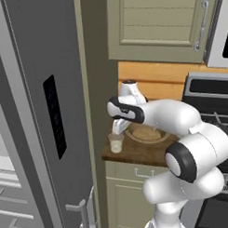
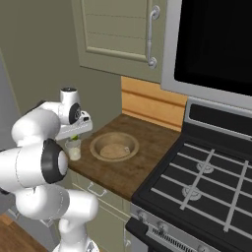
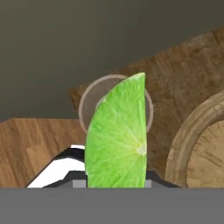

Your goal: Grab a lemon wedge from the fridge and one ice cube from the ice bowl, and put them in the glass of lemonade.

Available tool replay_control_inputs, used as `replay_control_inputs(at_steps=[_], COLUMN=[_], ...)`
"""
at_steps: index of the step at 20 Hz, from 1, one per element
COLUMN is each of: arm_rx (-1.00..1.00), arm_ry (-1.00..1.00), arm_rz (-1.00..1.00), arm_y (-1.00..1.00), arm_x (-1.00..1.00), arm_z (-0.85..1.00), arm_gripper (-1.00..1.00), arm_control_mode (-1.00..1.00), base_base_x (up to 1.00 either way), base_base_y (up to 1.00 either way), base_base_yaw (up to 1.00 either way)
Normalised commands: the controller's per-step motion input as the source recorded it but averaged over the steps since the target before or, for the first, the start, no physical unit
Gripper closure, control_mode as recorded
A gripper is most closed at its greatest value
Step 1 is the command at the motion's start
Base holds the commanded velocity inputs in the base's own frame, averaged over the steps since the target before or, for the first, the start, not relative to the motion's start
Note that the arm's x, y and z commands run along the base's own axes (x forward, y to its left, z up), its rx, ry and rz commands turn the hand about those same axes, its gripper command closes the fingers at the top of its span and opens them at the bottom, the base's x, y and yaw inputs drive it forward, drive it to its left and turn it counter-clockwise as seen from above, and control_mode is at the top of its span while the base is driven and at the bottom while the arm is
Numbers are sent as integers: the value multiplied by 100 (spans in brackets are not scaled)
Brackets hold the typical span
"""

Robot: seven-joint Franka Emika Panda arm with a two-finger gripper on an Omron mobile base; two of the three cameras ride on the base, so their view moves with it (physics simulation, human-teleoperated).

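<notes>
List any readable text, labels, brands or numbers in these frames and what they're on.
None: no words, numbers, brands or signs can be read in any view.
The fridge has a black panel, which is blank.
The stove front shows no markings.
The lemon wedge, glass of lemonade and ice bowl carry no labels.

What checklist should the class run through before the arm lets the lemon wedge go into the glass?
1. Lemon wedge held in the end effector: ok.
2. Wedge lined up over the glass of lemonade, rim visible behind it in the hand view: ok.
3. Glass upright on the counter: ok.
4. Ice bowl beside the glass, apart from it: ok.
5. Ice cube in the bowl: cannot tell.
</notes>
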Motion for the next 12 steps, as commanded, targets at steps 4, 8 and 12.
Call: replay_control_inputs(at_steps=[4,8,12], arm_rx=[1,0,0], arm_ry=[0,0,0], arm_rz=[0,0,0], arm_y=[21,4,0], arm_x=[0,0,0], arm_z=[-80,-34,0], arm_gripper=[100,100,100], arm_control_mode=[-100,-100,-100], base_base_x=[0,0,0], base_base_y=[0,0,0], base_base_yaw=[0,0,0])
